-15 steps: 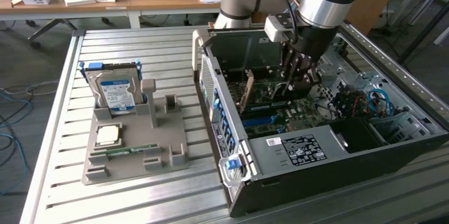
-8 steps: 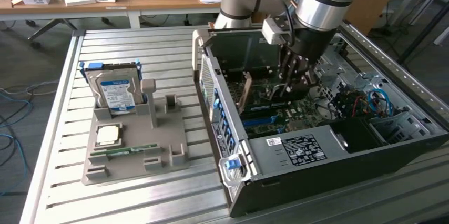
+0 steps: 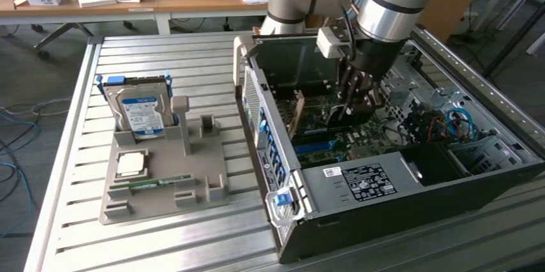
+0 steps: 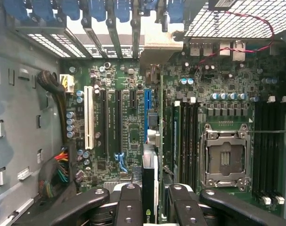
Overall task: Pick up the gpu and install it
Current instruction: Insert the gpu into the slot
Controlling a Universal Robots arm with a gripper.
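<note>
On the exterior view's left, a grey tray (image 3: 162, 205) holds a hard drive (image 3: 140, 109). To its right, inside the open computer case (image 3: 328, 221), the gripper (image 4: 154, 205) is clamped on the gpu (image 4: 150, 186), which stands edge-on over the blue slot (image 4: 147, 106). The pick-up looks done, but the card does not yet look fully seated.

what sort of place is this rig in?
Probably a robotics lab or workshop: a robot arm reaching into an open PC case on a slatted metal bench, a grey fixture holding a hard drive, cluttered desks behind.
</note>
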